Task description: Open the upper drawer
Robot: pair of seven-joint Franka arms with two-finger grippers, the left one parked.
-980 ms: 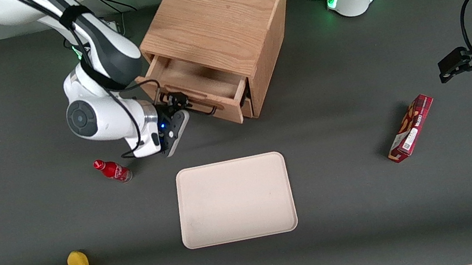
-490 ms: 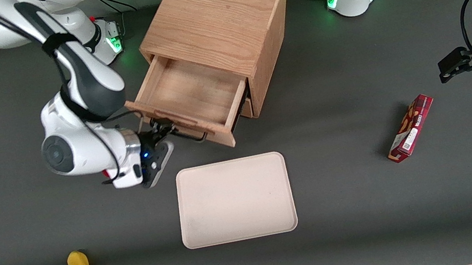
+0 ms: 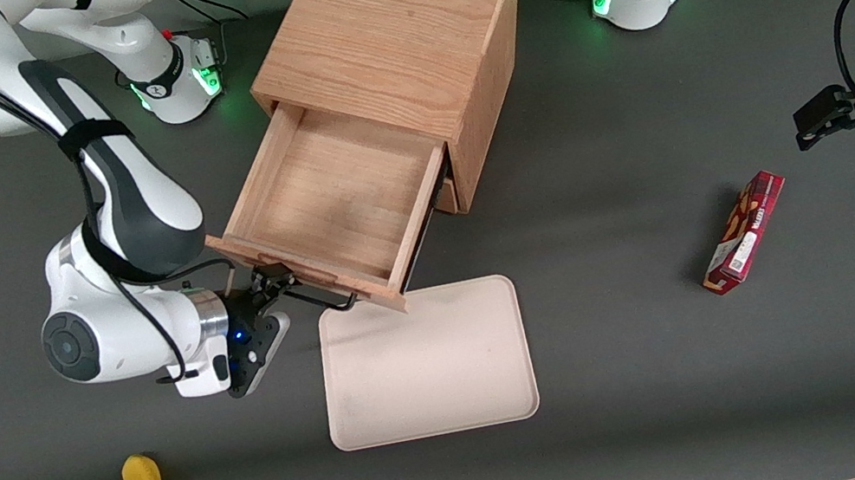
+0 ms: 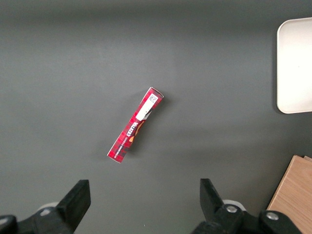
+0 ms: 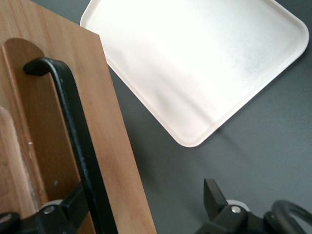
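Note:
The upper drawer (image 3: 323, 197) stands pulled far out of the oak cabinet (image 3: 390, 27), its inside bare, its front corner over the tray's edge. Its thin black handle (image 3: 323, 298) runs along the flat front. My gripper (image 3: 267, 288) is at the handle's end toward the working arm's side. In the right wrist view the gripper (image 5: 144, 202) is open, its fingers wide apart. The handle (image 5: 73, 122) passes between them close against one finger (image 5: 73, 204), in front of the drawer front (image 5: 105, 126). A sliver of the bottom drawer (image 3: 446, 193) shows under the upper one, closed.
A beige tray (image 3: 425, 364) lies nearer the front camera than the drawer and shows in the right wrist view (image 5: 195, 63). A yellow object (image 3: 141, 477) lies near the table's front edge. A red box (image 3: 744, 231) lies toward the parked arm's end.
The upper drawer has slid much farther out of the cabinet toward the front camera. My gripper has moved with the handle the same way, and the arm now hides the red bottle.

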